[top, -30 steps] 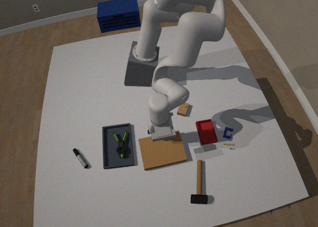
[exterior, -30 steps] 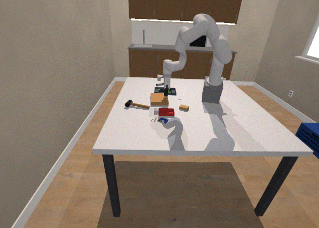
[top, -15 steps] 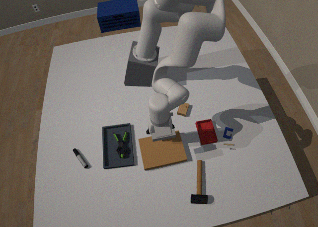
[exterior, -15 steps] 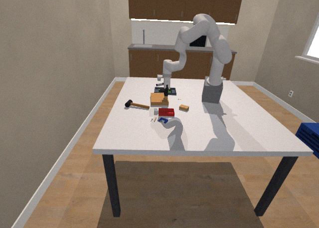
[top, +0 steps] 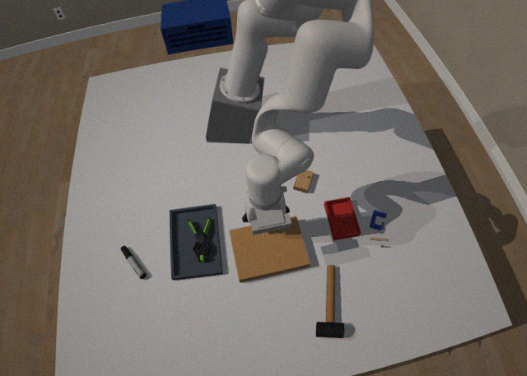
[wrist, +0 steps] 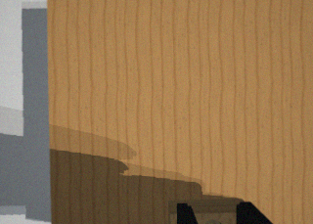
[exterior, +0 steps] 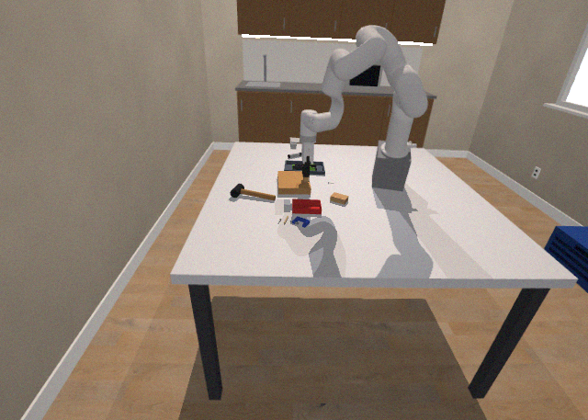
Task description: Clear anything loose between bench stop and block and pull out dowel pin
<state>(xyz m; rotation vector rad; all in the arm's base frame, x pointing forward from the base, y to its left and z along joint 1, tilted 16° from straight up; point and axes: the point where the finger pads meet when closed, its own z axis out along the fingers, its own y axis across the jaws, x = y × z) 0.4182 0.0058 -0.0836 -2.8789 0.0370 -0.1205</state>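
Note:
The bench board (top: 269, 252) lies flat on the table and fills the wrist view (wrist: 176, 97). My gripper (wrist: 215, 216) points down over the board's back edge and also shows in the top view (top: 267, 219). Its two black fingertips stand a little apart at the bottom of the wrist view. A darker wooden piece (wrist: 207, 206) lies around them, cut off by the frame edge. I cannot tell whether it is the stop or the block. A small wooden block (top: 303, 180) lies on the table behind the board. The green spring clamp (top: 201, 240) lies in a grey tray (top: 195, 241). A thin dowel pin (top: 379, 239) lies right of the red bin.
A red bin (top: 342, 217) and a blue C-shaped part (top: 374, 220) stand right of the board. A hammer (top: 330, 302) lies in front of the board and a marker (top: 132, 262) lies at the left. The arm's base (top: 234, 106) stands behind, with a blue crate (top: 196, 22) beyond the table.

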